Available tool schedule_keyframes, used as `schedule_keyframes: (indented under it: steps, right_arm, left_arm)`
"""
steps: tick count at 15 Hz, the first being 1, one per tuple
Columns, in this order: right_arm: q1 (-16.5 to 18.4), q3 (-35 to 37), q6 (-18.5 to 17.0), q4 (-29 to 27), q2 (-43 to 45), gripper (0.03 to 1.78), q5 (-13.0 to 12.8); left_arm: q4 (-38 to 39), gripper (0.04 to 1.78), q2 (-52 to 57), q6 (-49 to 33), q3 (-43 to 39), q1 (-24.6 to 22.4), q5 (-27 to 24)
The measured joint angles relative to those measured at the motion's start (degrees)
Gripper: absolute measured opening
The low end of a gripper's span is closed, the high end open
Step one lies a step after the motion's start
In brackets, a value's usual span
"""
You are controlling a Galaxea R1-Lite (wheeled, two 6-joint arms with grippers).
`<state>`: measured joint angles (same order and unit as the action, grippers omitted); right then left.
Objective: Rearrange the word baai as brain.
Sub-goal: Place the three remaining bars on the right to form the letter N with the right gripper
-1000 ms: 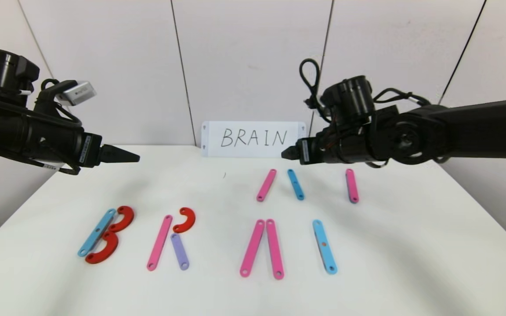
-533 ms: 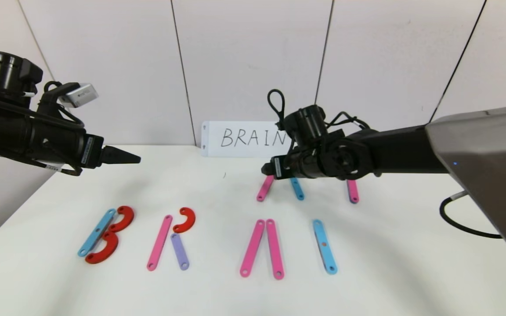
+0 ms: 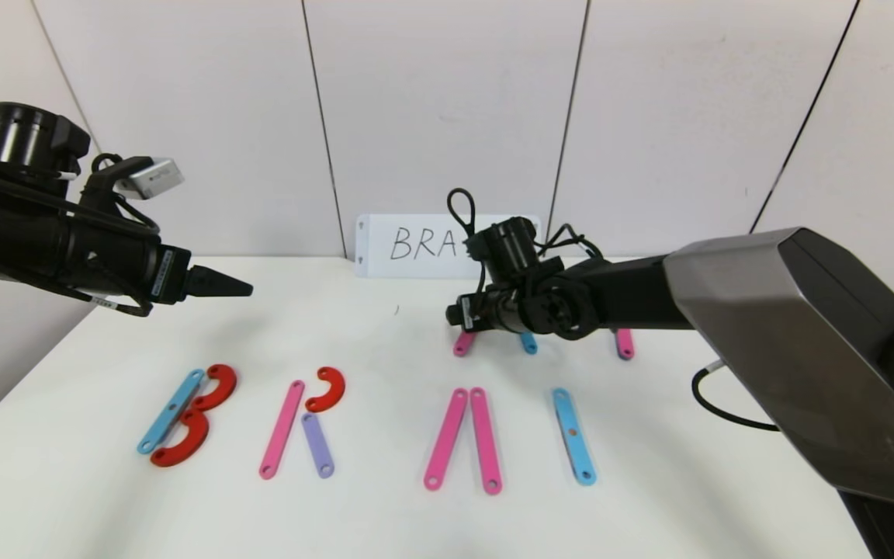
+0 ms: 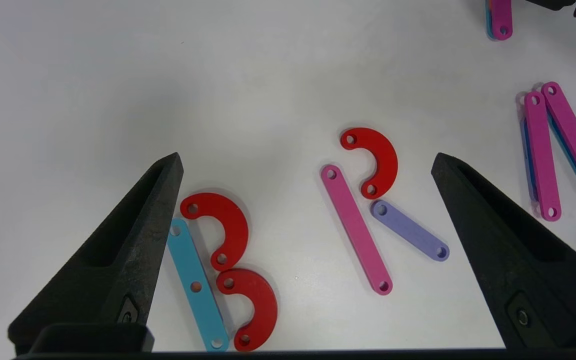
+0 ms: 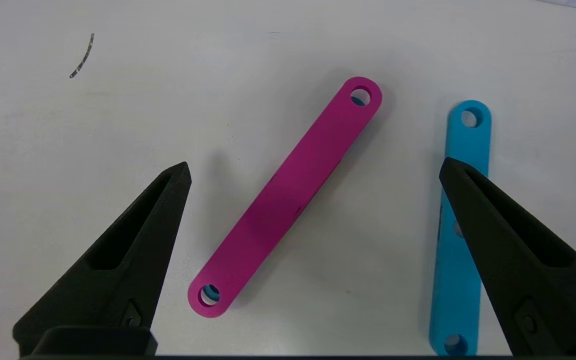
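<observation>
Strip letters lie in a front row on the white table (image 3: 385,520): a B of a light-blue strip (image 3: 171,410) and two red curves (image 3: 214,387), an R with a pink strip (image 3: 282,428), red curve (image 3: 327,388) and purple strip (image 3: 317,444), two pink strips (image 3: 447,439) leaning together, and a light-blue strip (image 3: 573,436). Behind them my right arm partly hides three spare strips. My right gripper (image 3: 455,314) hovers open, low over the slanted pink strip (image 5: 288,197), with the blue strip (image 5: 460,235) under one finger. My left gripper (image 3: 241,289) is open, high above the B and R (image 4: 355,227).
The white card with handwritten BRAIN (image 3: 416,244) stands against the back wall, its right part hidden by my right wrist. A pink spare strip (image 3: 624,343) lies at the back right. A black cable (image 3: 726,404) hangs beside the right arm.
My right arm has swung left and down over the back row of strips, now covering part of the card. The left arm has barely shifted. No strip has moved.
</observation>
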<state>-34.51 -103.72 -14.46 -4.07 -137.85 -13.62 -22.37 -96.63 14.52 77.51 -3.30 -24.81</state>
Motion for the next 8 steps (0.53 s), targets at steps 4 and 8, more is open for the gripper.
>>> schedule_keyframes:
  steps: [4,8]
  right_arm:
    - [-0.1,-1.6,-0.2,0.0,-2.2,1.74,0.0]
    - [-0.1,-1.8,-0.3,0.0,-3.2,1.64,0.0]
  left_arm:
    - [0.0,1.74,-0.6,0.0,0.1,0.0,0.0]
    - [0.0,1.74,-0.9,0.0,0.1,0.1,0.0]
